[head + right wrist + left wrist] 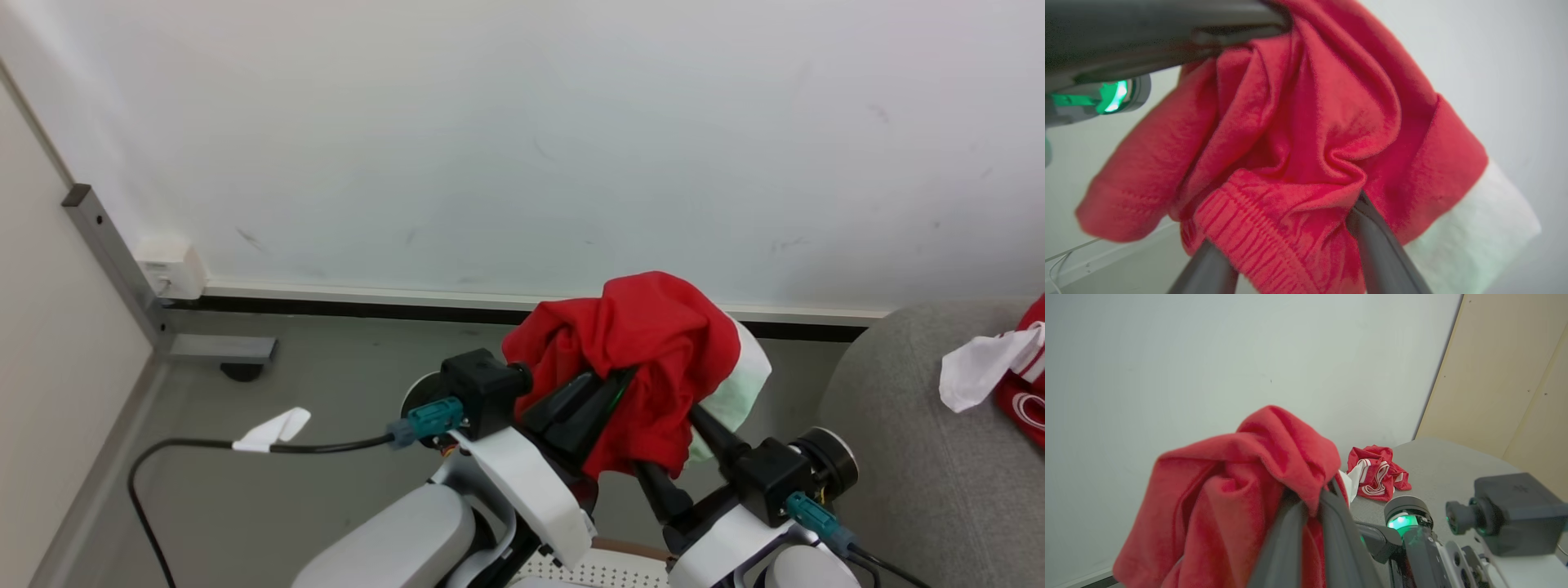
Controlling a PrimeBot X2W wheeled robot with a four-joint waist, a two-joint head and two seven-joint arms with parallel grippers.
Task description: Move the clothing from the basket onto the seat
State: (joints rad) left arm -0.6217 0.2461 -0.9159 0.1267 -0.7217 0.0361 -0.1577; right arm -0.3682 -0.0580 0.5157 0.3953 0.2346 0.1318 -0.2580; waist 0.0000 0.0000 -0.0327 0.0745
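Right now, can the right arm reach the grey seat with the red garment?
Probably yes. The seat lies close beside the right gripper, with nothing between them. But the left gripper pinches the red garment, and the right gripper has yet to close on it.

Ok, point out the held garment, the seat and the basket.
held garment [645,327], head view, top fold of the bunch
seat [898,425], head view, bare grey cushion
basket [604,565], head view, holed white wall at bottom edge

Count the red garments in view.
2: one red garment carried by the left gripper; one crumpled garment on the grey seat. More may hide in the basket.
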